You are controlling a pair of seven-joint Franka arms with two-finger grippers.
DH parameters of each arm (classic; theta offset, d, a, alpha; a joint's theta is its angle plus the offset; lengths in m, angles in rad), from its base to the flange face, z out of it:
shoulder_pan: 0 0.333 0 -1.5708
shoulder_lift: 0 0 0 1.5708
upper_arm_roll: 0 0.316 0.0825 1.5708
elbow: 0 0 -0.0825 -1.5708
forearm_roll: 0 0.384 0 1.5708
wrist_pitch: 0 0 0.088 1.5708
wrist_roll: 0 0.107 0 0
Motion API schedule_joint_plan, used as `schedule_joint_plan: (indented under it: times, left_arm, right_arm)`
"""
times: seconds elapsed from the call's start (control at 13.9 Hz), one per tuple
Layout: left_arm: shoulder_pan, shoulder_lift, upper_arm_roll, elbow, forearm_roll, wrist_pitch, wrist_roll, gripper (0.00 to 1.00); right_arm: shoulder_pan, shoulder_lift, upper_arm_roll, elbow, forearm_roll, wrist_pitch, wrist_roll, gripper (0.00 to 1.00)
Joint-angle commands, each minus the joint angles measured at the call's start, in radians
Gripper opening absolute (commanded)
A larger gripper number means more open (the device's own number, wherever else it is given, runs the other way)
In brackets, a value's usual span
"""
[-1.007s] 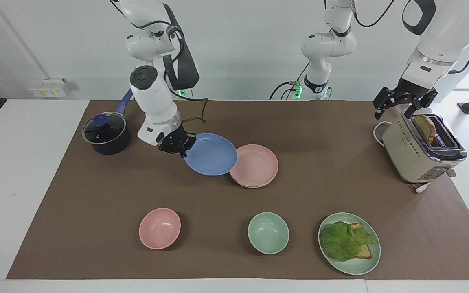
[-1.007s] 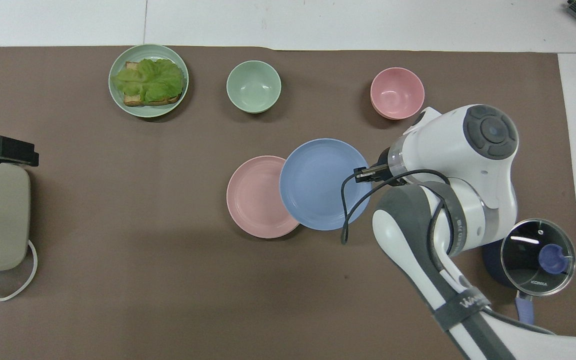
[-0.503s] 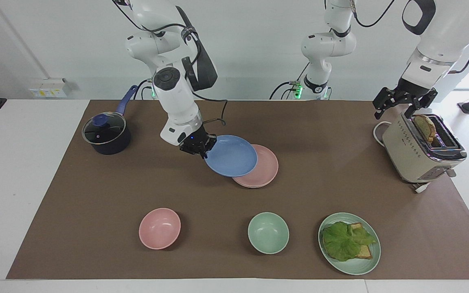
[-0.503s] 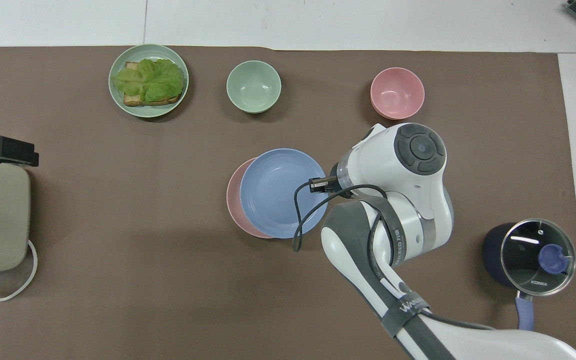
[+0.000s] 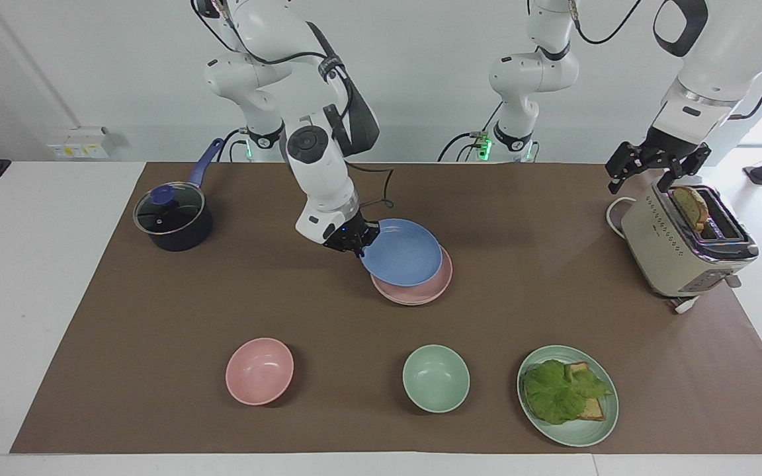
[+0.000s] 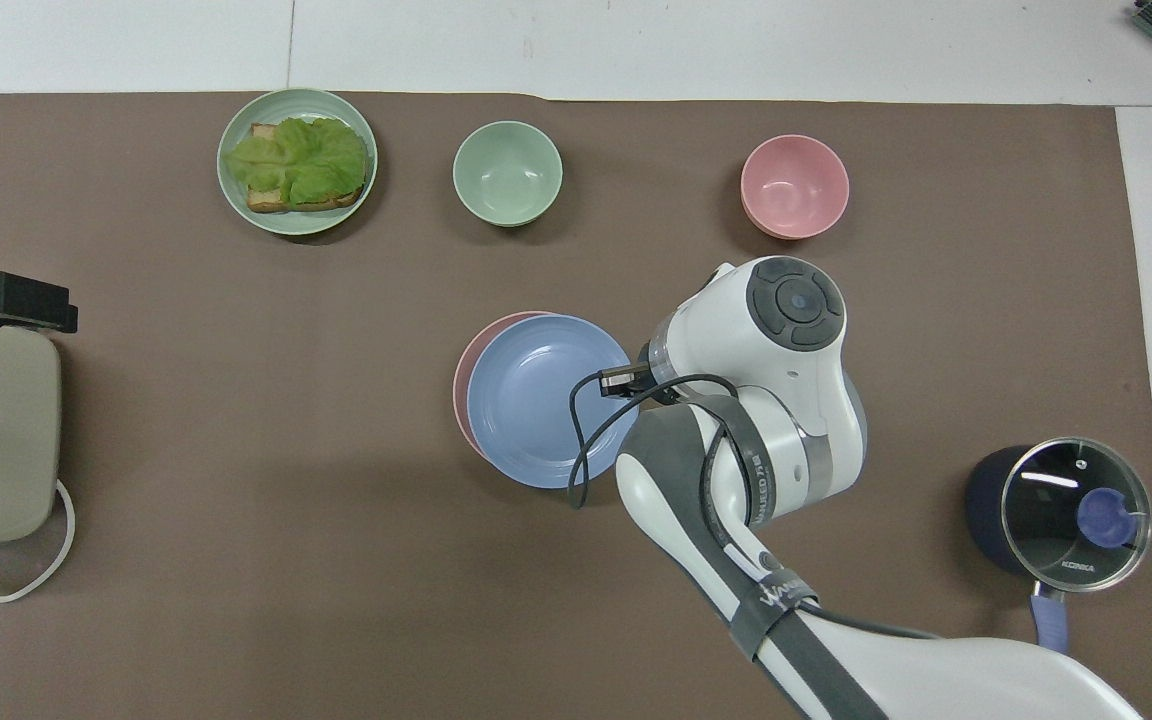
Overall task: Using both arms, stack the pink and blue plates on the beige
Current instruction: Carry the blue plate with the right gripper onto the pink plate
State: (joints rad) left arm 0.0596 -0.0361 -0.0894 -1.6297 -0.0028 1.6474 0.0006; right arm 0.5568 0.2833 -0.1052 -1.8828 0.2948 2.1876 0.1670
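- A lidded dark saucepan (image 5: 172, 218) stands on the tabletop toward the right arm's end.
- A pink bowl (image 5: 259, 370) sits well away from the robots.
- The right hand (image 5: 358, 248) is clamped shut on the rim of the blue plate (image 5: 402, 254).
- It holds the blue plate over the pink plate (image 5: 426, 289) at mid-table, covering most of it.
- A green bowl (image 5: 435, 378) and a green plate (image 5: 579, 435) with a lettuce sandwich lie clear of the stack.
- The left hand (image 5: 647, 177) waits with fingers spread over a toaster (image 5: 672, 258).

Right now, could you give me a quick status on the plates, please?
Right gripper shut on blue plate, over pink plate. Left gripper open, waiting over toaster. Nothing in the way.
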Motion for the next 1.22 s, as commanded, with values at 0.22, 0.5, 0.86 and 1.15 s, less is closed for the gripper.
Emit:
schedule_joint_plan:
  times: [0.22,0.5,0.86,1.15]
  left_arm:
    - [0.008,-0.005,-0.006,-0.001,0.01,-0.015,0.005,1.0]
    - [0.009,-0.005,-0.006,-0.001,0.01,-0.015,0.005,1.0]
    - [0.008,-0.005,-0.004,-0.001,0.01,-0.015,0.005,1.0]
    - [0.009,-0.005,-0.006,-0.002,0.01,-0.015,0.005,1.0]
  right_arm:
    - [0.002,0.024,0.005,0.011,0.078,0.044,-0.021,0.0]
    - [0.002,0.03,0.009,-0.012,0.08,0.069,-0.075,0.0]
    - [0.002,0.046,0.009,-0.019,0.08,0.092,-0.105,0.0]
    - [0.002,0.056,0.009,-0.021,0.08,0.116,-0.112,0.0]
